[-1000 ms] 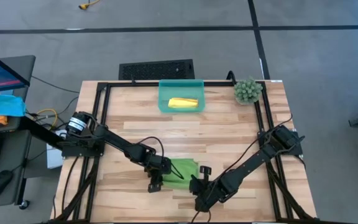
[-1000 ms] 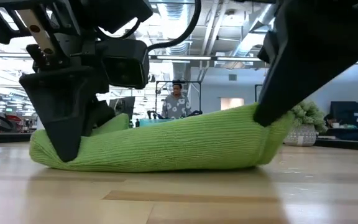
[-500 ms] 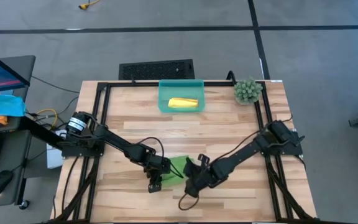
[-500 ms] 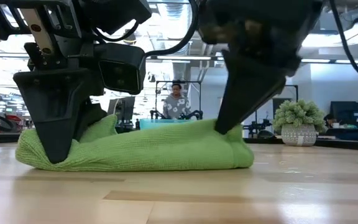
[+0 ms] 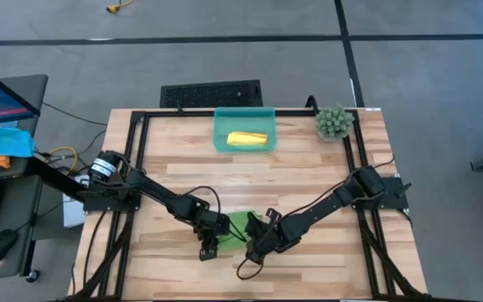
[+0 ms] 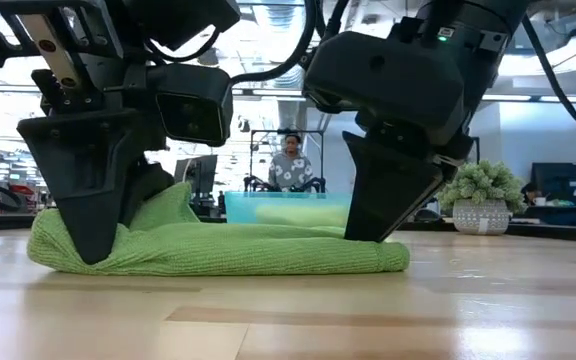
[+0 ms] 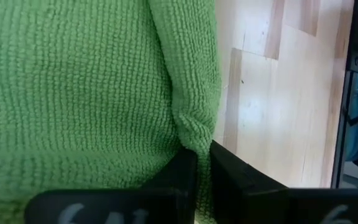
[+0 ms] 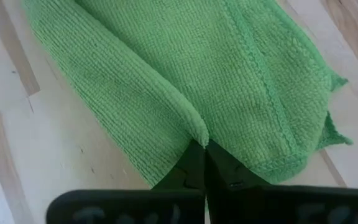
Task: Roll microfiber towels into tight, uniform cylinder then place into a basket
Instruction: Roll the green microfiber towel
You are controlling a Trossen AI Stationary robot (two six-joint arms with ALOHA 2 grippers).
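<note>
My right pincer (image 5: 257, 243) has swept in across the table (image 5: 309, 176) over the last second, carrying its pinched end of the lime green towel (image 6: 218, 248) down to the table and away from the front edge, while my left pincer (image 5: 210, 245) has stayed put, clamped on the other end. A second ago the cloth was stretched long between the two; now it lies folded over on itself, a shorter, thicker pad near the front edge of the table. In my right wrist view the fingers are closed tight on a raised fold of the green cloth; in my left wrist view the fingers likewise nip a ridge of it. I judge this a fold that narrows the towel before rolling, so the roll itself is not yet begun for this one.

Counting: two towels, the green one in my pincers and a yellow towel (image 5: 247, 138) already rolled and lying inside the teal basket (image 5: 221, 127) at the far side of the table. One basket. One small potted plant (image 5: 334, 122) at the far right corner. Two arms, both at work on the same cloth. One person (image 6: 289, 165) stands in the room well beyond the table.
</note>
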